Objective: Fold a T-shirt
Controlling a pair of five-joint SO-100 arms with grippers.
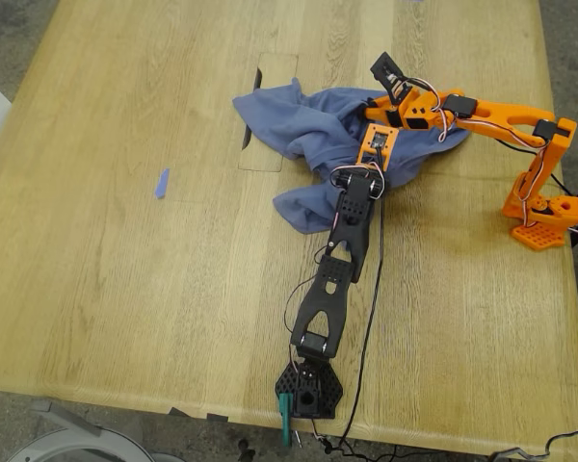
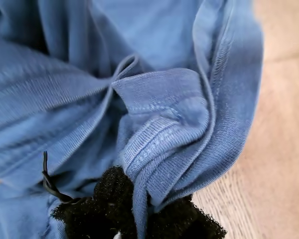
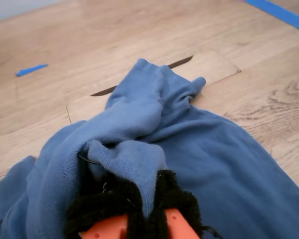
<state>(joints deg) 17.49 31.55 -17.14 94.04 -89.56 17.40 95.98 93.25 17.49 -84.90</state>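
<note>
The wooden surface (image 1: 125, 289) carries the T-shirt (image 1: 308, 130), bunched in a crumpled heap beside a rectangular cut-out panel (image 1: 270, 115). My first tool (image 2: 139, 219), on the black arm, pinches a ribbed hem fold of the T-shirt. My second tool (image 3: 147, 214), on the orange arm, pinches another fold. A blue tape strip (image 1: 162, 183) lies well apart from the T-shirt.

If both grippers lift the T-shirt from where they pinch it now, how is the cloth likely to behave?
Probably floppy: the T-shirt lies crumpled in soft folds, so it should sag between my first gripper and my second gripper. It likely won't slip much, since ribbed hem is bunched between the padded fingers. The loose cloth may drag on the table.
</note>
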